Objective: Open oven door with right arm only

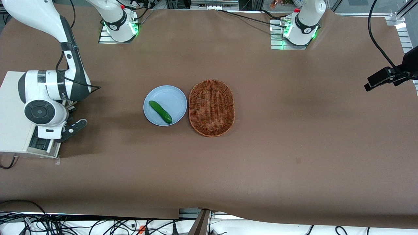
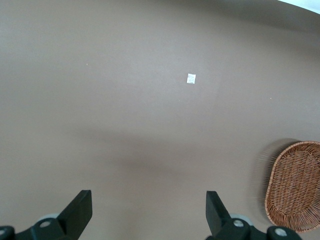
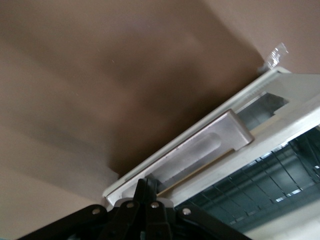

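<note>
Front view. The toaster oven (image 1: 13,111) stood at the working arm's end of the brown table (image 1: 294,147). The right arm (image 1: 49,94) reached down over the oven's front edge, its round black-capped joint above the appliance. The oven door (image 1: 42,143) was tilted partly away from the oven body, so that the wire rack showed through the gap between door and body. The hand (image 1: 70,129) was at the door's upper edge, with one black finger (image 1: 76,125) projecting over the table beside the door. Near the middle of the table a light blue plate (image 1: 173,96) carried a green cucumber (image 1: 160,111) lying on it at a slant. A brown wicker basket (image 1: 211,107) stood just beside the plate, toward the parked arm's end.

Left wrist view. This view showed bare table surface, a small white tag (image 2: 191,78) on the table, and part of the wicker basket.

Right wrist view. The silver bar handle (image 3: 200,150) ran along the door's edge, and the dark oven interior with its rack (image 3: 270,180) was exposed beside it. The fingers were drawn together on the door's edge at one end of the handle.
</note>
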